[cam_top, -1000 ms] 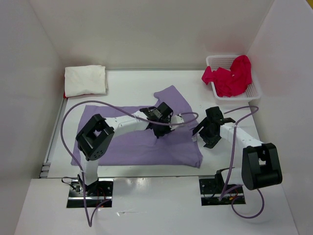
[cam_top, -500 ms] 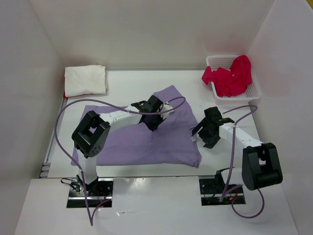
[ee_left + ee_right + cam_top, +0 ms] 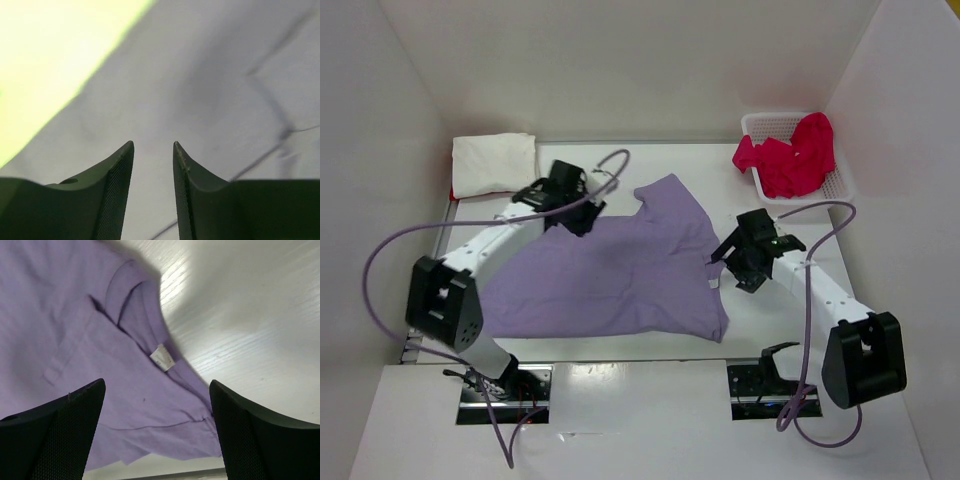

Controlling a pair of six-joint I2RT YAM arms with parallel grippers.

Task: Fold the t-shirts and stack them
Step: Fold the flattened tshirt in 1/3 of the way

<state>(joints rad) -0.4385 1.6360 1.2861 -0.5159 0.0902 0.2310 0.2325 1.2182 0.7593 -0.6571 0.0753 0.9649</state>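
Note:
A lavender t-shirt point(image 3: 620, 275) lies spread across the middle of the table. My left gripper point(image 3: 582, 213) hovers over its back edge, jaws a little apart and nothing between them; the left wrist view shows the gripper point(image 3: 153, 146) above lavender cloth point(image 3: 215, 80). My right gripper point(image 3: 728, 265) stands open over the shirt's right edge, its jaws point(image 3: 157, 385) wide either side of the collar with its white label point(image 3: 162, 358). An off-white t-shirt point(image 3: 495, 163) lies folded at the back left, a sliver of red t-shirt point(image 3: 452, 193) under it. A pinkish red t-shirt point(image 3: 790, 155) is heaped in the basket.
The white mesh basket point(image 3: 840, 188) stands at the back right corner. White walls close in the table on the left, back and right. Purple cables loop from both arms over the table.
My left gripper swung from the shirt's middle to its back edge and opened, letting go of the cloth, which has shifted shape. My right gripper rose slightly.

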